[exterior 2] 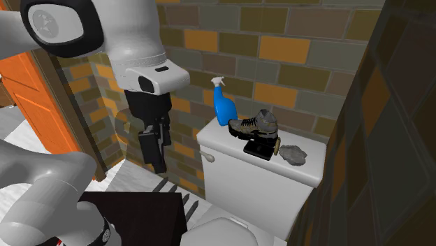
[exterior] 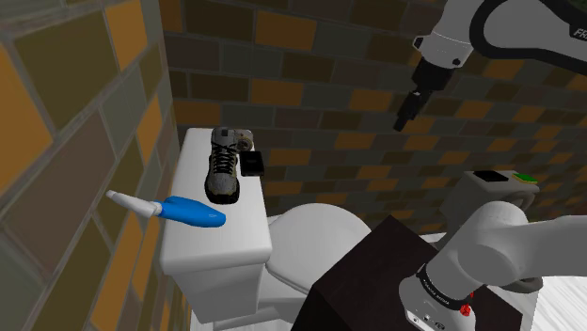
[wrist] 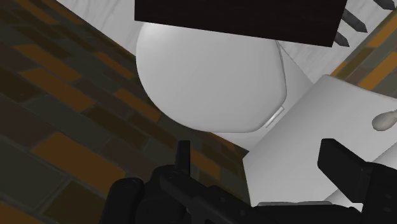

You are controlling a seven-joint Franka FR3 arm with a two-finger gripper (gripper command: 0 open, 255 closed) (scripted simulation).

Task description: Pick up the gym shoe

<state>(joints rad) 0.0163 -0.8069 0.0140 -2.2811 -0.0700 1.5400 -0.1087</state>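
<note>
Shoe (exterior: 224, 167) lies on the toilet tank lid (exterior: 202, 240) in the shoulder view, well apart from the pincer (exterior: 405, 115) and off to its left, long axis running along the lid. Second exterior view: the shoe sits to the pincer's right. Wrist view: fingers (wrist: 337, 167) spread, gripping nothing, toilet seat cover (wrist: 210, 70) beyond them.

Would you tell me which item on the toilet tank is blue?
The spray bottle, white-nozzled; the gym shoe is grey-brown, the small box black, the lump grey.

Grey-brown gym shoe (exterior: 224, 167) (dark sole), upright on toilet tank lid (exterior: 188, 246)
</note>
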